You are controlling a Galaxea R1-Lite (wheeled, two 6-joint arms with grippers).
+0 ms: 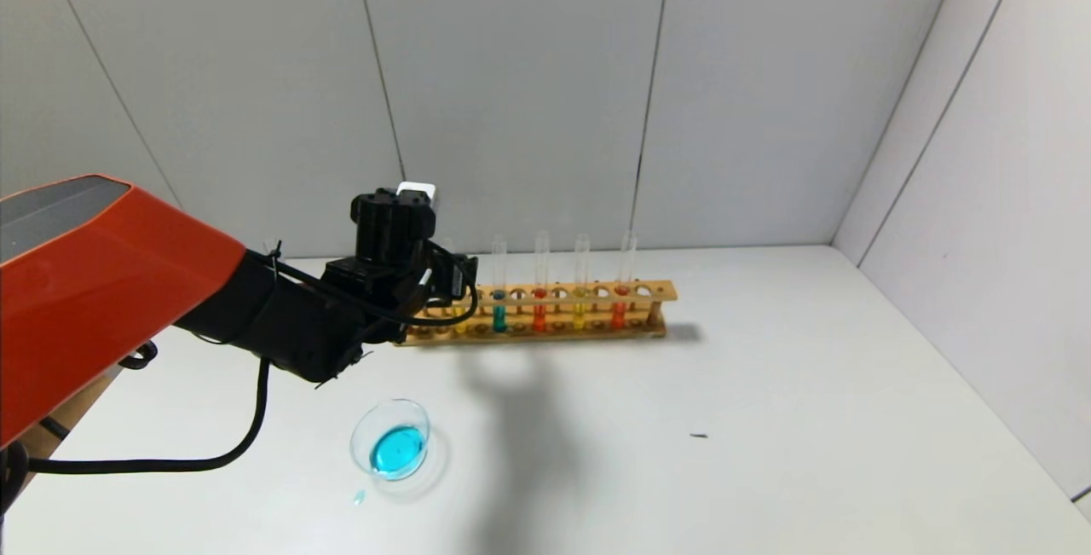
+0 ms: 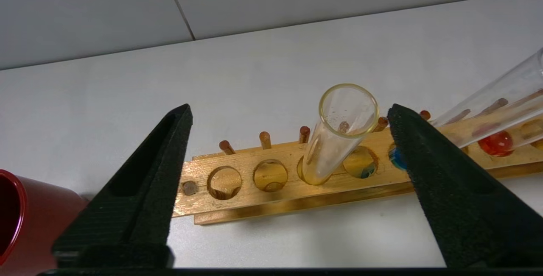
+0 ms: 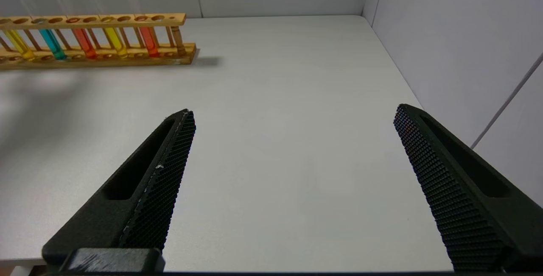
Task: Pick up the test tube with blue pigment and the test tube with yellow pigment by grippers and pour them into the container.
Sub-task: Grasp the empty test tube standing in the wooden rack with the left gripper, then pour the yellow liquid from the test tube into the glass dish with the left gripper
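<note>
Black foam pads of the left gripper (image 2: pixel 288 132) are spread wide, nothing pinched; between them, closer to one pad, a test tube (image 2: pixel 335 140) stands in the wooden rack (image 2: pixel 237 165), its contents hard to tell from above apart from a yellowish tint. Only the left wrist view shows this gap; in the head view the wrist hides that end of the rack. A dark red cup (image 2: pixel 25 221) sits just off the rack's end, seen only in the wrist view. Farther along the rack the head view shows a teal tube (image 1: pixel 499 299), two orange-red ones and the test tube with yellow pigment (image 1: pixel 580 291). The container (image 1: pixel 390 440) lies below the arm toward the robot, already holding blue liquid, a blue drip (image 1: pixel 359 498) beside it. The right gripper (image 3: pixel 292 117) hovers parked, fingers wide apart, over open table (image 3: pixel 297 98) well clear of the rack, a wall close on its outer side.
</note>
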